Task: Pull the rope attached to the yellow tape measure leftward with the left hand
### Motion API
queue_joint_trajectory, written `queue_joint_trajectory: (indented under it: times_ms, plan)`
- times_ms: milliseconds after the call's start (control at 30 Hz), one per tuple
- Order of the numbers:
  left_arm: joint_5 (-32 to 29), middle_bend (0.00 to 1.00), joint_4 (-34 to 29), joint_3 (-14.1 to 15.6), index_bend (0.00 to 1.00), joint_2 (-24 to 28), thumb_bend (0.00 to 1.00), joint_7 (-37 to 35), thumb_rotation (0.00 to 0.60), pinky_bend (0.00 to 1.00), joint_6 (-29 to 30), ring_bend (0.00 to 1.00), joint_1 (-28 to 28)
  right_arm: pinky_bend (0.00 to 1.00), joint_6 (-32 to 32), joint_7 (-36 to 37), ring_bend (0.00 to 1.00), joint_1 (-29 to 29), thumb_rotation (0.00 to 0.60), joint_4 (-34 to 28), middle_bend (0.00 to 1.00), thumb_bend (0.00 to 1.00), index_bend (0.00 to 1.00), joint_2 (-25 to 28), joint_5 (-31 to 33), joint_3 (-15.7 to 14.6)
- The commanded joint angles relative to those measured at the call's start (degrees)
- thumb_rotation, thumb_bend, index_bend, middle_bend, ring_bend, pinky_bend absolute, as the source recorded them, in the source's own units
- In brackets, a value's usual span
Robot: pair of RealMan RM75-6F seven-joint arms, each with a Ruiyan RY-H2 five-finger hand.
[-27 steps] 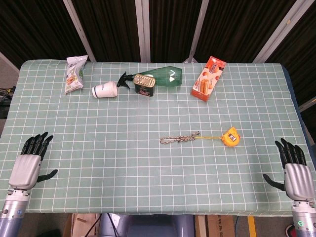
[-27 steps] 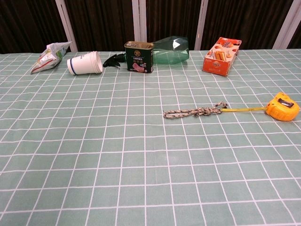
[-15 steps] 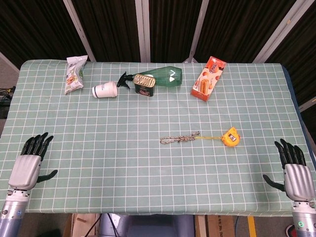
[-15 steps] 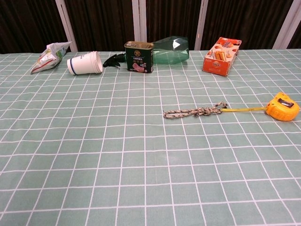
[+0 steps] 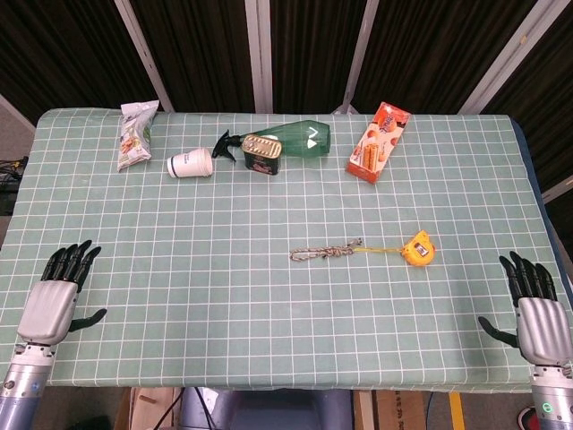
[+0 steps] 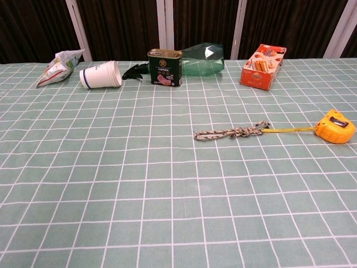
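Note:
The yellow tape measure [image 5: 417, 248] [image 6: 334, 125] lies right of the table's middle, a short strip of yellow tape drawn out to its left. A braided rope [image 5: 325, 252] [image 6: 229, 132] is tied to the tape's end and stretches leftward on the cloth. My left hand [image 5: 55, 297] is held open above the front left edge, far from the rope. My right hand [image 5: 534, 309] is held open above the front right edge, right of the tape measure. Neither hand shows in the chest view.
Along the far side lie a snack bag [image 5: 135, 134], a white cup [image 5: 191, 163] on its side, a green spray bottle [image 5: 295, 138] with a tin can [image 5: 262, 154] in front, and an orange biscuit pack [image 5: 379, 141]. A green checked cloth [image 5: 179, 269] covers the table.
My left hand has slipped slightly toward the front edge. The right hand, rope and tape measure have not moved.

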Motion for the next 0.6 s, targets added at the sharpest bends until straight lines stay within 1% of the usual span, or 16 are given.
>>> queue_joint_trajectory:
  times_ms: [33,133,233,333,433,500,600]
  plan:
    - [0.67,0.00,-0.47,0.07,0.00,0.21,0.00,0.95,0.600,0.00,0.14,0.00,-0.20,0.00,0.37,-0.16,0.00,-0.01,0.600,0.48,0.00,0.18,0.00,-0.13,-0.30,0.10]
    - [1.70,0.00,-1.60,-0.20,0.00,0.88,0.00,3.27,0.600,0.00,-0.02,0.00,-0.89,0.00,0.60,0.08,0.00,-0.10,0.600,0.71,0.00,0.18,0.00,-0.22,0.11,0.41]
    - [2.71,0.00,-3.33,-1.26,0.01,2.35,0.01,5.92,0.600,0.00,-1.13,0.00,-2.60,0.00,0.41,0.74,0.00,-0.14,0.600,0.69,0.00,0.18,0.00,-0.26,1.27,0.94]
    - [1.66,0.00,-6.26,-3.18,0.08,4.10,0.04,7.20,0.600,0.00,-4.09,0.00,-5.19,0.00,-0.46,1.23,0.00,0.09,0.600,0.66,0.00,0.18,0.00,-0.24,2.43,1.32]
    - [-1.65,0.00,-8.88,-5.71,0.17,5.62,0.09,9.38,0.600,0.00,-9.53,0.00,-9.07,0.00,-1.12,1.72,0.00,0.34,0.600,0.36,0.00,0.18,0.00,-0.16,3.07,1.60]
    - [-3.62,0.00,-9.56,-7.60,0.24,5.49,0.11,11.29,0.600,0.00,-12.65,0.00,-11.87,0.00,-1.32,2.00,0.00,0.40,0.600,0.21,0.00,0.18,0.00,-0.06,3.25,1.69]
    - [-7.06,0.00,-9.39,-10.18,0.29,3.95,0.13,14.37,0.600,0.00,-16.95,0.00,-16.07,0.00,-1.62,2.45,0.00,0.47,0.600,0.10,0.00,0.18,0.00,0.10,3.54,1.79]
